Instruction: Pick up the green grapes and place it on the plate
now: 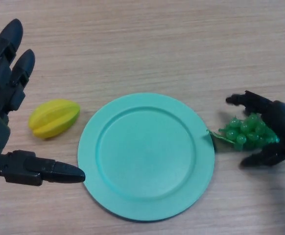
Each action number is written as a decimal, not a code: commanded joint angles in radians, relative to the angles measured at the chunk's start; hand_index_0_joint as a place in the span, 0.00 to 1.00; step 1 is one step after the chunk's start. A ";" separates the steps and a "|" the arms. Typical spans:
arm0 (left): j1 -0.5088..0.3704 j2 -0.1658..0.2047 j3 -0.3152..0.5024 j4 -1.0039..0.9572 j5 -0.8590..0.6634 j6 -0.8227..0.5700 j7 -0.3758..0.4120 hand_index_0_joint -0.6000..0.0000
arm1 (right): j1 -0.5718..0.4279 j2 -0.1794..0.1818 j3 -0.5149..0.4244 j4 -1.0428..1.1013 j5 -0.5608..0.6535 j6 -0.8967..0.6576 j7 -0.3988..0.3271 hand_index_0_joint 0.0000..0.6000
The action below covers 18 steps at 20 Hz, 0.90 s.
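A bunch of green grapes [248, 132] lies on the wooden table just right of the teal plate [146, 155], its stem end touching the plate's rim. My right hand [274, 129] comes in from the right with its fingers and thumb curled round the grapes, one above and one below the bunch. My left hand [5, 98] is open at the far left, its fingers straight, its thumb pointing toward the plate's left edge.
A yellow starfruit [53, 118] lies on the table left of the plate, between the fingers and thumb of my left hand without touching them.
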 commanded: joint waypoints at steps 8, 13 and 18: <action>-0.024 0.039 0.036 -0.048 -0.004 -0.148 0.013 1.00 | -0.026 -0.028 -0.101 -0.213 0.293 0.102 0.017 1.00; -0.026 0.040 0.044 -0.048 -0.027 -0.137 0.011 1.00 | -0.013 0.074 -0.043 -0.748 0.482 0.578 0.134 1.00; -0.031 0.043 0.065 -0.029 -0.048 -0.152 0.022 1.00 | -0.075 0.187 0.149 -0.977 0.402 0.817 0.169 1.00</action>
